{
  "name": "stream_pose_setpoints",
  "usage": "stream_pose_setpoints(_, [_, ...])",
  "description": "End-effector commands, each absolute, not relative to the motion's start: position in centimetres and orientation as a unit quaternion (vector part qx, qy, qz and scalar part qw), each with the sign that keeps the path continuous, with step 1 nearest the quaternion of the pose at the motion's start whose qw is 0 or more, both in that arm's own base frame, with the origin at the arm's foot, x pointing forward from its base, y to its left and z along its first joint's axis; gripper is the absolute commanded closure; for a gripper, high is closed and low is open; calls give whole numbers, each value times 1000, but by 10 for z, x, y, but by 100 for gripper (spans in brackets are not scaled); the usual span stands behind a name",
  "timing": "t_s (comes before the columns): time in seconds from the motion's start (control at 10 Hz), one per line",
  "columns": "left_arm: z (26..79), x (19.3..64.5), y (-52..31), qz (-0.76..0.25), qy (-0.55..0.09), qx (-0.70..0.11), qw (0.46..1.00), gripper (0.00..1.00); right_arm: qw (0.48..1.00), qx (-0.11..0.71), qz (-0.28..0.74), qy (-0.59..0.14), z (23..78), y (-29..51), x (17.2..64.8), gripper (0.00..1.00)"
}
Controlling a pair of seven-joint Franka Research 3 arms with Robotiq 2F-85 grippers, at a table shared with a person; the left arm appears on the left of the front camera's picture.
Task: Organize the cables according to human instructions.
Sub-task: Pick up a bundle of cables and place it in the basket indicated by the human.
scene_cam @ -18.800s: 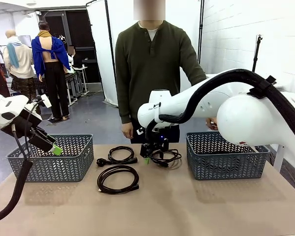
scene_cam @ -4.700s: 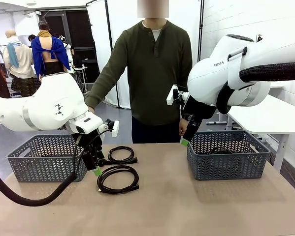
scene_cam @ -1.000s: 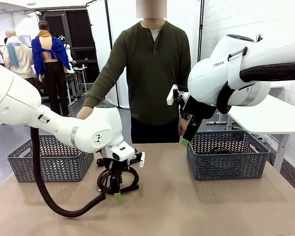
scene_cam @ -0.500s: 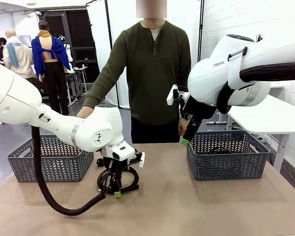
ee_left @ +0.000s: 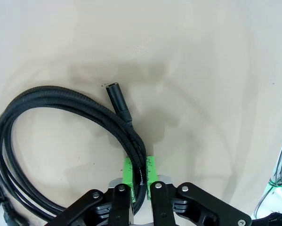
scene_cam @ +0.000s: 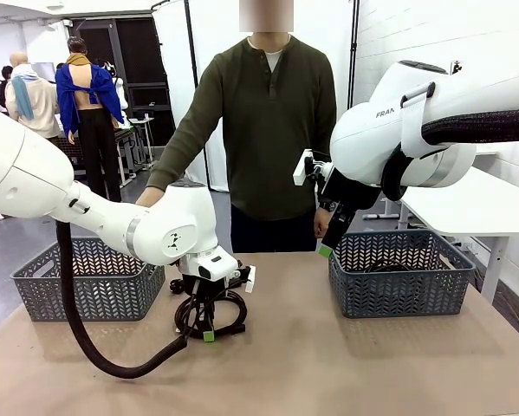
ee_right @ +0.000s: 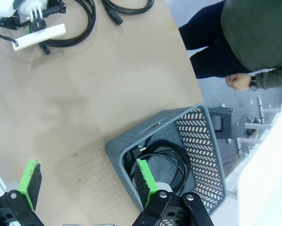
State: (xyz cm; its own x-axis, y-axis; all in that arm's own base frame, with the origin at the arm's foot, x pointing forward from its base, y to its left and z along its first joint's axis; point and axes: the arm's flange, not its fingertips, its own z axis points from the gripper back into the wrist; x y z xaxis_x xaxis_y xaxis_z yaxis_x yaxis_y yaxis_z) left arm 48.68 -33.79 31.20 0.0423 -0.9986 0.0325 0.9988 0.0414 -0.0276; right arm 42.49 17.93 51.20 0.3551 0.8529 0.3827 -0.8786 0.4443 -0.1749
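The left gripper (ee_left: 140, 170) is clamped narrow on the strands of the near cable (ee_left: 46, 101), a loose black coil lying on the table (scene_cam: 372, 364) left of centre, with its plug end (ee_left: 117, 99) free just beyond the green pads (ee_left: 127, 170). A second coil (ee_right: 133, 11) lies just behind it, on the person's side. The right gripper (ee_right: 86, 183) hangs wide and empty above the left edge of the right basket (ee_right: 197, 136). That basket already holds coiled cable (ee_right: 169, 155), though I cannot tell whether it is one coil or two. The wall of the left basket (scene_cam: 86, 277) hides what is inside. The sorting looks roughly half done, since two coils remain on the table, one of them gripped. Counted, there are two baskets, two grippers and two table coils.
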Motion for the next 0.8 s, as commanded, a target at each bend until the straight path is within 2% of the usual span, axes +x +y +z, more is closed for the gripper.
stream_pose_setpoints(0.0, [311,489,-338,-691,7,-29,723,100,824,30,525,-213,511,179,425,0])
stream_pose_setpoints(0.3, [327,481,-341,-694,4,-35,719,100,824,30,525,-213,511,179,425,0])
stream_pose_setpoints(0.4, [341,476,-342,-691,-18,-23,722,100,824,30,525,-213,511,179,425,0])
stream_pose_setpoints(0.7, [412,475,-334,-691,-23,-8,723,100,824,30,525,-213,511,179,425,0])
